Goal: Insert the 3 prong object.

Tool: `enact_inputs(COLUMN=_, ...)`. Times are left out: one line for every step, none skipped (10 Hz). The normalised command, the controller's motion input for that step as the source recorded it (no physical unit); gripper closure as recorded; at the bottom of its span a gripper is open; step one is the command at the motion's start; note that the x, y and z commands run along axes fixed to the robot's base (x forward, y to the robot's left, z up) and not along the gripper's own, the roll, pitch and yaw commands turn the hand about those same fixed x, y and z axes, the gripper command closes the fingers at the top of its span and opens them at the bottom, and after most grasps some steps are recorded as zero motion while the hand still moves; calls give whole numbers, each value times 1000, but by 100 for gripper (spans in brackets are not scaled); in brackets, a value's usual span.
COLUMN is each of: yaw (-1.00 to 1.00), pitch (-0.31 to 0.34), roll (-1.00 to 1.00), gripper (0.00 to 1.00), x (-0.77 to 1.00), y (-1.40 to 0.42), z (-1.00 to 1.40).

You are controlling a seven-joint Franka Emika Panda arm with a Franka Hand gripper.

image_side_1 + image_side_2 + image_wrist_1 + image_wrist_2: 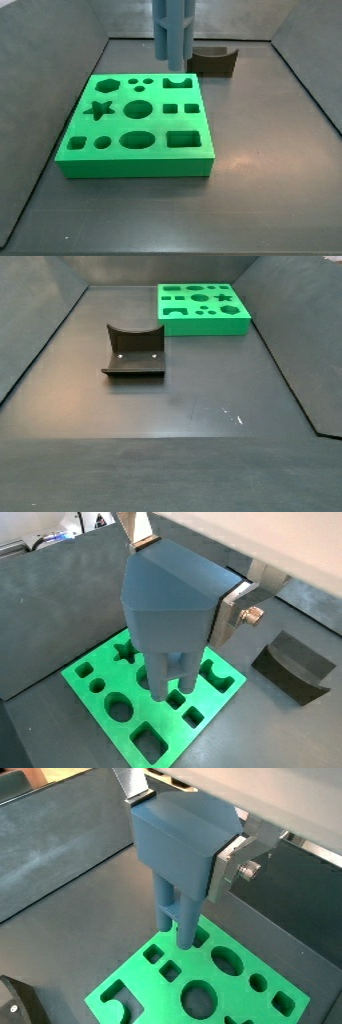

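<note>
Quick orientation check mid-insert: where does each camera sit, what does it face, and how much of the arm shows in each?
Wrist view: looks down past the tool holding the blue 3 prong object over the green block; fixture beside.
Wrist view: opposite side of the tool, same object and block.
Side view: faces block, fixture behind; only the object shows.
Side view: fixture near, block far; no arm.
All views share the block.
</note>
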Motion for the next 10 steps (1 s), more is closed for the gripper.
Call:
enact_inputs(yaw=0, pitch=0, roll=140, gripper=100, x=-260, y=0, z=-511)
enact_inputs(yaw=0, pitch=-59, roll=50, gripper=100, x=-949, y=426, z=-626)
enact_inputs(yaw=0, pitch=-51, roll=6, gripper=100, x=-957, y=711, z=-734)
enact_inputs(yaw=0, pitch=-44, roll=0, gripper=100, x=-760, y=917, z=-783)
enact_inputs(yaw=0, pitch=-4, roll=-36, gripper=100, x=-320, y=1000, z=-571)
enact_inputs(yaw=0, pitch=0, roll=-140, gripper=100, x=-140, y=1000, z=-309)
enact_inputs(yaw=0, pitch=0, roll=-193, gripper=100, x=-129, y=963, z=-151)
enact_inputs(yaw=0, pitch=0, roll=-260, gripper=100, x=-83, y=846, z=-77)
enact_inputs(yaw=-129, pitch=0, roll=-220, gripper=100, x=0, y=460, z=-306)
enact_inputs(yaw=-260, pitch=0, roll=-157, gripper=100, x=0, y=377, z=-446)
